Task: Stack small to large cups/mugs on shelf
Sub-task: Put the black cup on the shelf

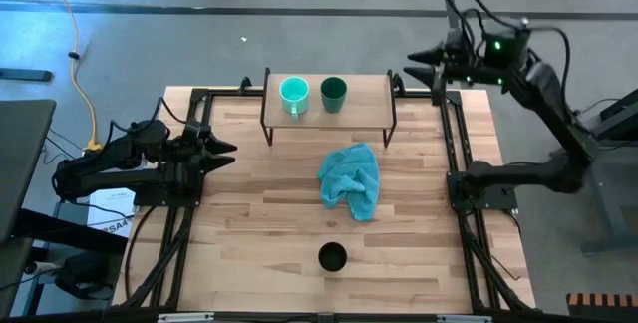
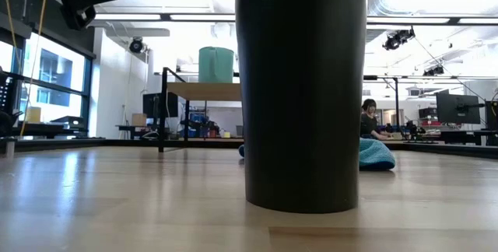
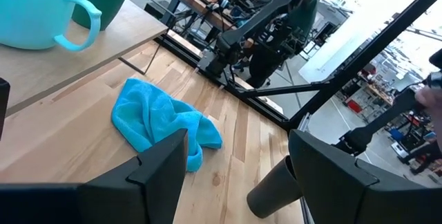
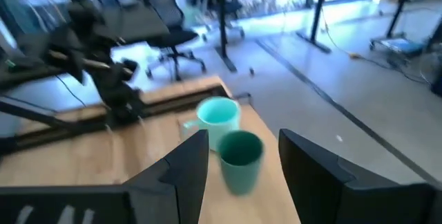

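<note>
A light-wood table [image 1: 249, 223] is carrying a low shelf [image 1: 364, 97] standing along its far edge, with a turquoise mug [image 1: 294, 94] and a dark green cup [image 1: 333, 93] sitting side by side on it. A crumpled teal cloth [image 1: 351, 179] is lying mid-table, and a black cup [image 1: 332, 257] is standing alone near the front edge.

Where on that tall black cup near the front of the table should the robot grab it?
Probably around its straight side wall, coming in level. The black cup stands upright and alone on the table, clear of the teal cloth, and shows no handle. The left gripper, its fingers open, seems nearer than the right gripper.
</note>
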Robot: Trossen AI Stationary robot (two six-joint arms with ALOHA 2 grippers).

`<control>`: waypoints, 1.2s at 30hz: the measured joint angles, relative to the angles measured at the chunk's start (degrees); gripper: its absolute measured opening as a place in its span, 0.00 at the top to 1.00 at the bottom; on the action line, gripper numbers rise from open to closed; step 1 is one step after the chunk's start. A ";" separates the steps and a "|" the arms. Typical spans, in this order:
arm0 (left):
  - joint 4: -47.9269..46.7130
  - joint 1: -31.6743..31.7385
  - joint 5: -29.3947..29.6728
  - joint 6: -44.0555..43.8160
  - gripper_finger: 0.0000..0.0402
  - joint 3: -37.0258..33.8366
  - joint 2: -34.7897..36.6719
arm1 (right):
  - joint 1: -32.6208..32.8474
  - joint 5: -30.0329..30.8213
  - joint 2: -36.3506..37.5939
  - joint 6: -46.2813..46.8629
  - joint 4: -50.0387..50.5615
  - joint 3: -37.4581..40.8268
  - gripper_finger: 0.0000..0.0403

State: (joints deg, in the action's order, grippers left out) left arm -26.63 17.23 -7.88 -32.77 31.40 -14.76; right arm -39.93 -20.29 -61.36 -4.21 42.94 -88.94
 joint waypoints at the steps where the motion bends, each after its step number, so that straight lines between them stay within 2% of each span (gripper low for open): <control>1: 0.00 -0.01 0.00 -0.02 0.41 -0.01 0.02 | 0.69 -0.08 1.69 1.29 -2.41 2.69 0.58; 9: 0.04 -0.02 0.00 -0.57 0.41 0.00 0.00 | 7.41 -0.12 12.95 12.81 -19.79 20.79 0.58; 18: 0.34 -0.02 0.00 -0.63 0.41 0.00 0.02 | 17.03 0.30 19.24 18.76 -36.97 35.27 0.58; 23: 1.17 -0.02 0.00 -0.63 0.41 0.00 0.02 | 21.43 0.39 20.32 20.04 -47.49 41.33 0.58; 27: 1.22 0.00 0.00 -0.70 0.41 -0.01 0.00 | 25.51 3.75 20.10 21.87 -53.16 44.90 0.58; 36: 1.22 -0.01 0.00 -0.72 0.41 0.00 0.02 | 36.32 10.97 19.41 24.77 -54.86 48.78 0.58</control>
State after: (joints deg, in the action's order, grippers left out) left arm -25.41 17.23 -7.88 -33.50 31.40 -14.75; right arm -3.61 -9.32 -41.95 20.56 -11.92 -40.17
